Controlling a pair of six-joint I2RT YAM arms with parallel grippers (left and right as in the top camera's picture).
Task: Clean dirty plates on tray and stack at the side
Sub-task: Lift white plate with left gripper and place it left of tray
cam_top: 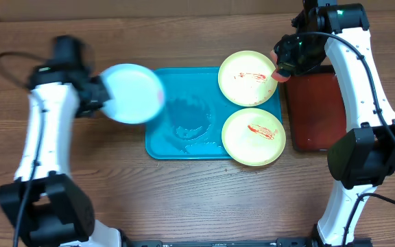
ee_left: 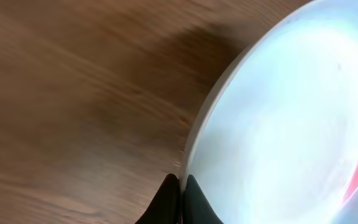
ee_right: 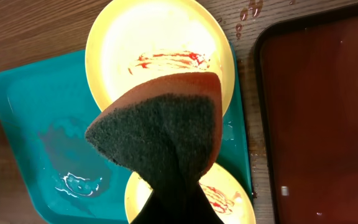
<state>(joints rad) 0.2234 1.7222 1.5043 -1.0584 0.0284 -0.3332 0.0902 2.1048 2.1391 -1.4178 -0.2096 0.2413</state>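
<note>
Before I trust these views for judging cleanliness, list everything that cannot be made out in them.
Overhead: the blue plate is blurred; any sauce on it is unreadable.
Left wrist: that plate is blurred and cut off by the frame edges.
Right wrist: the sponge covers much of the lower yellow plate; the bottom edge cuts the rest.
Overhead: the right arm covers part of the red tray.

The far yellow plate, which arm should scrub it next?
Right: the right gripper holds the sponge beside the far yellow plate, while the left gripper grips the pale blue plate at the tray's left edge.
</note>
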